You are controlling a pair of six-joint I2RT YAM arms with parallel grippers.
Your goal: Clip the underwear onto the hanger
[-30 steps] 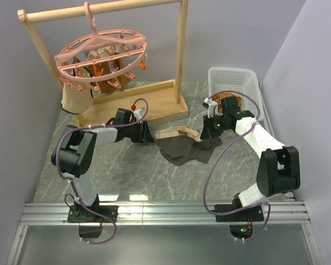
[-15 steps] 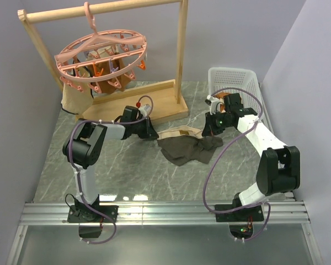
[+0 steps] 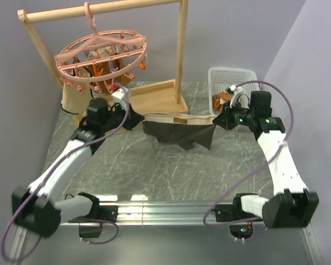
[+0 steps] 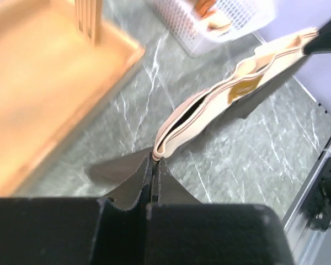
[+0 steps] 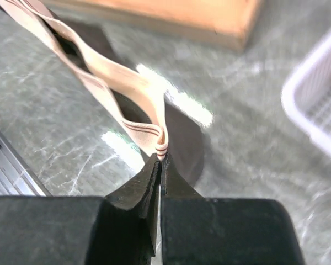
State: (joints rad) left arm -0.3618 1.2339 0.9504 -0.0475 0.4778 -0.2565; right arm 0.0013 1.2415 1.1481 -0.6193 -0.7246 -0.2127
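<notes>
The underwear [image 3: 179,134], dark brown-grey with a pale beige waistband [image 3: 176,117], hangs stretched in the air between my two grippers above the marble table. My left gripper [image 3: 137,117] is shut on the waistband's left end [image 4: 171,141]. My right gripper [image 3: 218,119] is shut on its right end [image 5: 154,135]. The salmon-pink round hanger [image 3: 99,55] with several clips hangs by its hook from the wooden rack's top bar, up and to the left of the underwear. Some of its clips hold orange and tan pieces.
The wooden rack [image 3: 179,61] stands at the back left on a flat wooden base [image 3: 149,99]. A white plastic basket [image 3: 231,80] with orange garments sits at the back right, and also shows in the left wrist view [image 4: 209,22]. A tan cloth [image 3: 73,99] hangs below the hanger.
Both grippers have lifted and pulled apart. The underwear, crumpled on the table before, now hangs stretched between them. The left arm has swung up towards the rack.
</notes>
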